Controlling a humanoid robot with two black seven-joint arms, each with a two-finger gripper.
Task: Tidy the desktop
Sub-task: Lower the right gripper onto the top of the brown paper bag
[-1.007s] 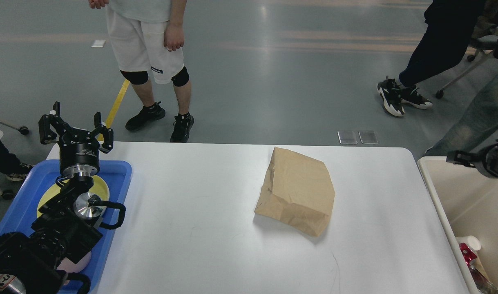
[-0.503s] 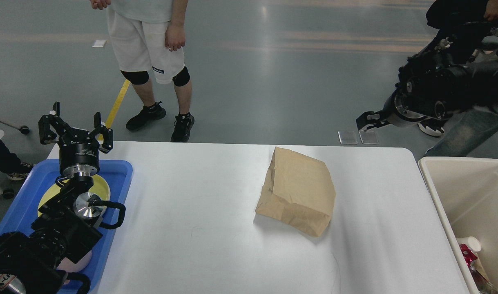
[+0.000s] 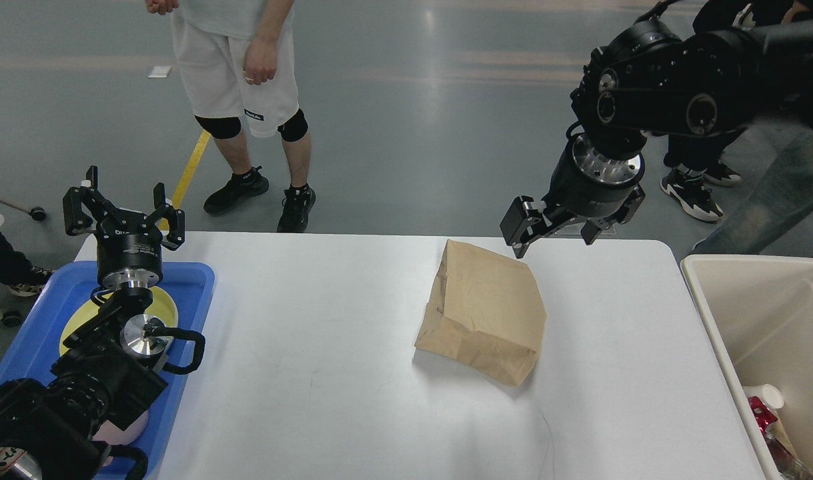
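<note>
The white desktop (image 3: 326, 347) fills the lower view. A crumpled brown paper bag (image 3: 483, 313) lies on it right of centre. My right gripper (image 3: 553, 237) hangs open and empty above the table's far edge, just above and to the right of the bag's top corner, not touching it. My left gripper (image 3: 123, 210) is open and empty, raised over the far end of the blue tray (image 3: 199, 287) at the left.
The blue tray holds a yellow plate (image 3: 166, 310) and a pink item (image 3: 129, 430). A cream bin (image 3: 719, 333) with some rubbish stands at the right edge. People stand on the floor beyond the table.
My right arm has swung in from the far right and risen toward the bag's top corner. The left arm and the bag have not moved.
</note>
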